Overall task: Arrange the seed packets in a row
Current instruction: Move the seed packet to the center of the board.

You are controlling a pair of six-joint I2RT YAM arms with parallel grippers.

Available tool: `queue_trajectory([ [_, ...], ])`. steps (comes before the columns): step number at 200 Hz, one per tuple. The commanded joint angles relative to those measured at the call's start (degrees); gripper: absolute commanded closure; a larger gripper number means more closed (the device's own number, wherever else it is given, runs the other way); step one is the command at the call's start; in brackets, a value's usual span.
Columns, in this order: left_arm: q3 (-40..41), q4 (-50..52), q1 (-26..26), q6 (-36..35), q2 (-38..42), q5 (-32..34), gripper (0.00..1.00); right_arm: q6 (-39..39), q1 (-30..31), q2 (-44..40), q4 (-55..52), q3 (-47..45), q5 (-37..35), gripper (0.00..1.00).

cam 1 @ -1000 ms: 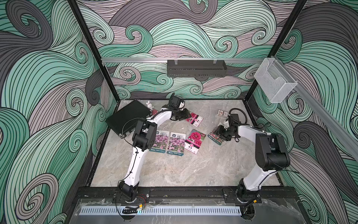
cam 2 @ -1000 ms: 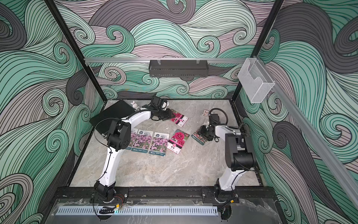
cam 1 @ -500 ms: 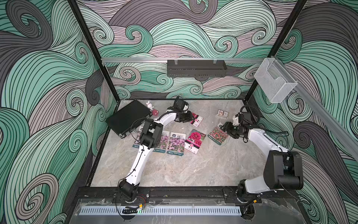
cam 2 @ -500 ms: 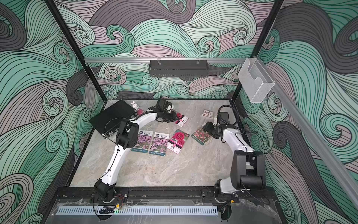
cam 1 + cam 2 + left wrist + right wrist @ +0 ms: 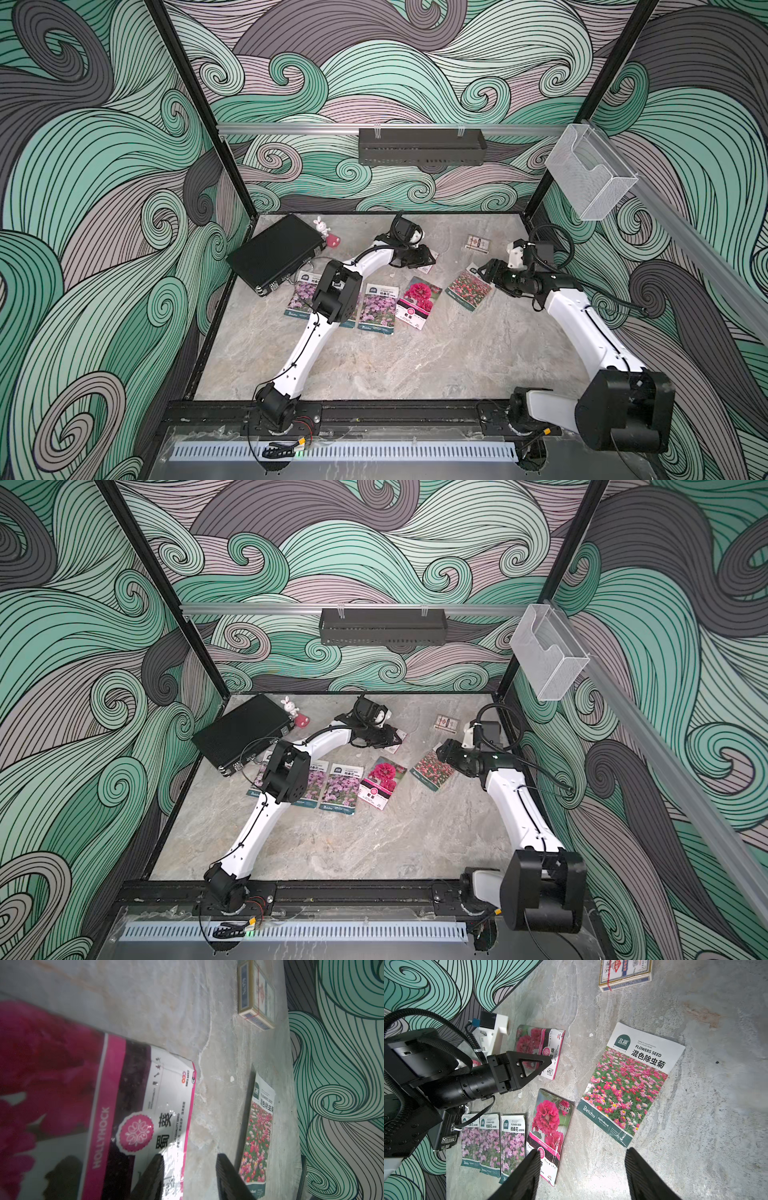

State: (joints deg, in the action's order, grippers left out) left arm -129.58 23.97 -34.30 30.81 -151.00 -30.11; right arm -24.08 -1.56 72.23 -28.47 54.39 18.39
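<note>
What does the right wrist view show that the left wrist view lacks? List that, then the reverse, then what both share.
Right wrist only: three purple-pink field packets side by side, a magenta-bloom packet beside them, a corner of the black case, and the open right gripper.
Left wrist only: the gap between the left gripper's parted fingers, one lying over the second magenta-bloom packet's edge.
Both: that packet, the left gripper, the red-pink field packet, the card box and the marble table.
</note>
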Motion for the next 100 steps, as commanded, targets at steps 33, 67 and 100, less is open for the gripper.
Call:
queue_trajectory([
  [33,0.11,0.43,-1.80,-1.45,5.27,-0.50,0.57,2.17,0.60,1.48,-0.64,-0.59,-1.58,0.33],
  [67,0.69,2.44,-1.77,-3.01,9.92,0.88,0.57,2.61,0.61,1.84,-0.58,0.23,-1.63,0.33],
  [100,1.42,10.86,-0.40,-8.34,14.15,9.60,0.57,2.89,1.14,3.56,-0.58,0.62,-0.52,0.32],
])
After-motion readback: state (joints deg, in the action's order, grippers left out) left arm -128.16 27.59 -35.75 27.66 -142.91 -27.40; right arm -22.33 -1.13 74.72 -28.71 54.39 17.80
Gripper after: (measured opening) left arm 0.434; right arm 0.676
